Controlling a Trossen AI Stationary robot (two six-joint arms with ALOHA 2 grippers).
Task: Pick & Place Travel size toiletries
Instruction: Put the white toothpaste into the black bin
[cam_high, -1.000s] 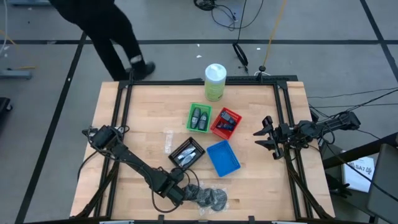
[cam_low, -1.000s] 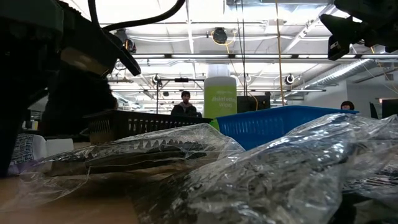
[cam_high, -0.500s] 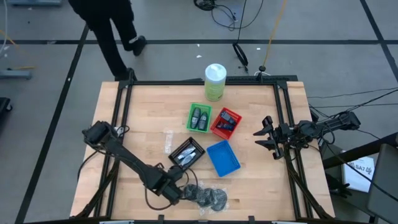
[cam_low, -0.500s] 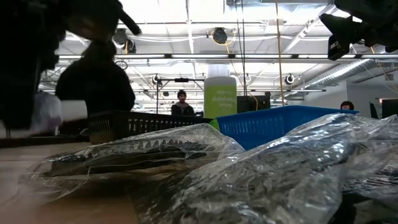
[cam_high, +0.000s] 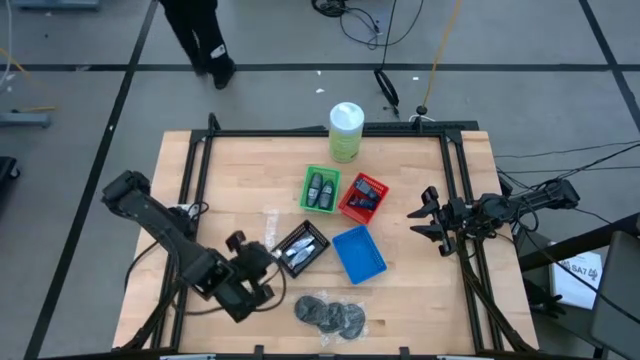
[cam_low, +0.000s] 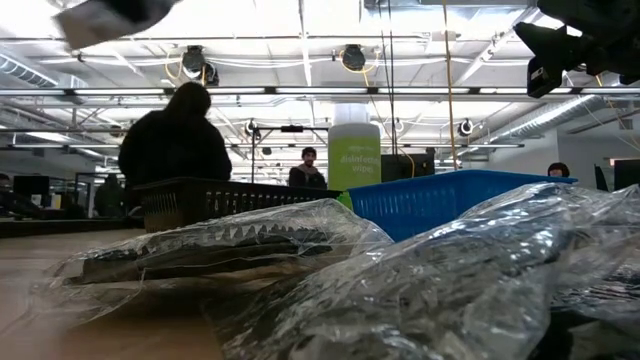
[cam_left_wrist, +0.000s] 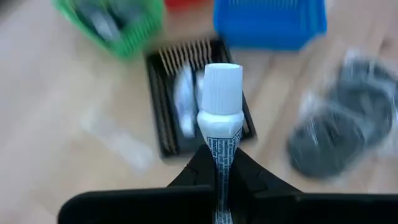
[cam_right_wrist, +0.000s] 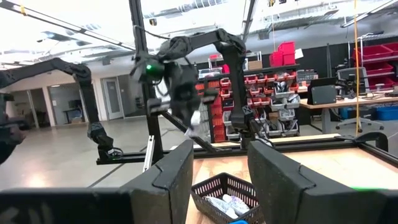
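My left gripper (cam_high: 256, 264) hangs above the table's near left, just left of the black tray (cam_high: 301, 247). It is shut on a small white tube (cam_left_wrist: 221, 109), which also shows in the right wrist view (cam_right_wrist: 194, 118). More white tubes lie in the black tray. Two dark bottles lie in the green tray (cam_high: 320, 189). Grey discs in clear wrap (cam_high: 330, 314) rest on the table near the front edge. My right gripper (cam_high: 425, 215) waits open at the table's right edge. My left gripper pinches the tube's flat tail end (cam_left_wrist: 218, 155) between its two fingers. The fingers slant down from the near left and lie along the tube. The tube sticks out ahead of the fingertips, white cap (cam_left_wrist: 222, 87) foremost, lifted clear over the black tray's near side.
The red tray (cam_high: 363, 197) and the blue tray (cam_high: 358, 253) sit right of the green and black ones. A pale-green canister (cam_high: 346, 131) stands at the far edge. A scrap of clear wrap (cam_high: 270, 225) lies left of the black tray. A person (cam_high: 195, 30) walks beyond the table.
My left gripper has shut on the white tube beside the grey discs. It has then risen and swung toward the far left, turning as it went, and lifted the tube clear of the table. The person behind the table has walked on.
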